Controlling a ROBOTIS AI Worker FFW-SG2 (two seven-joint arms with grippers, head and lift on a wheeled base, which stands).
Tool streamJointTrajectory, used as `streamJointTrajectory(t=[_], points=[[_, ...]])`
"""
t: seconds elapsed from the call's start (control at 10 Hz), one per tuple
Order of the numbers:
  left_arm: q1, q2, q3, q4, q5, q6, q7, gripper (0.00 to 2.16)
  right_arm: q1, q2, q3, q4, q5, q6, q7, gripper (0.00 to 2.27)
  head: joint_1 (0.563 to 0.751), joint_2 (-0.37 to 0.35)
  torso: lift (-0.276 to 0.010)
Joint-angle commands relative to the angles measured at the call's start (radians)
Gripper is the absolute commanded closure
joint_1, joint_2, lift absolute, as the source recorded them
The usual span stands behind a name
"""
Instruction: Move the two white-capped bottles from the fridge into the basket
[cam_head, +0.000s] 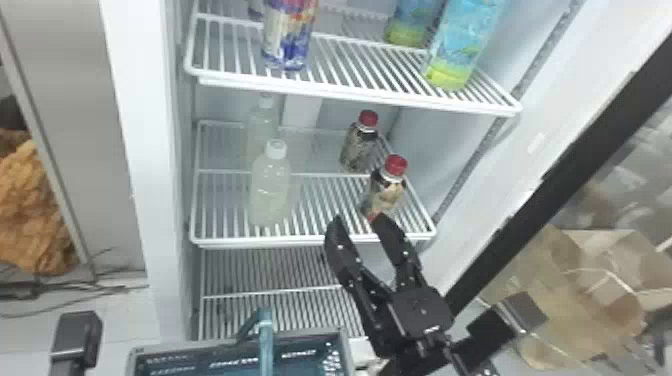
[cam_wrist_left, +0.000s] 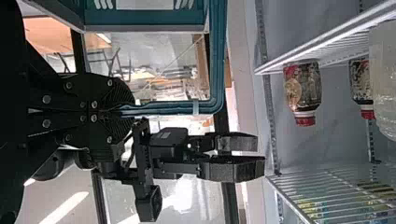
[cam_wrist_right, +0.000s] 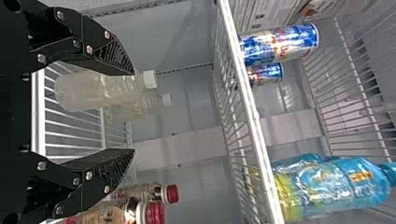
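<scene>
Plainly, the near white-capped bottle (cam_head: 270, 190) stands upright left of the spread right gripper (cam_head: 359, 219), the left gripper (cam_wrist_left: 127, 110) pinching the basket handle (cam_wrist_left: 217, 60).

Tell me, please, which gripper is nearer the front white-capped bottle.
The right gripper, open, right of the bottle, by its shelf; the left gripper holds the basket handle.

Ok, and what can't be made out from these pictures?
- Most of the basket's inside: head view, cut off by the bottom edge.
- Lower part of the rear white-capped bottle: head view, behind the front one.
- Part of the bottom shelf: head view, behind the basket and right claw's arm.
</scene>
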Motion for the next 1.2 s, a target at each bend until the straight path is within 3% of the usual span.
streamJointTrajectory(t=[0.0,0.7,1.1], points=[[0.0,0.0,0.0,0.0,0.002,-0.002,0.0,1.15,-0.017,-0.009,0.016,0.015,0.0,0.004,0.0,0.5,0.695,-0.35,-0.26],[0.005,-0.002,0.006,0.0,0.004,-0.004,0.0,1.15,-0.101,-0.022,0.052,0.091,0.01,0.036,0.002,0.48,0.695,-0.311,-0.26],[0.005,-0.002,0.008,0.0,0.006,-0.004,0.0,1.15,-0.177,-0.022,0.066,0.17,0.029,0.039,0.002,0.31,0.695,-0.297,-0.26]])
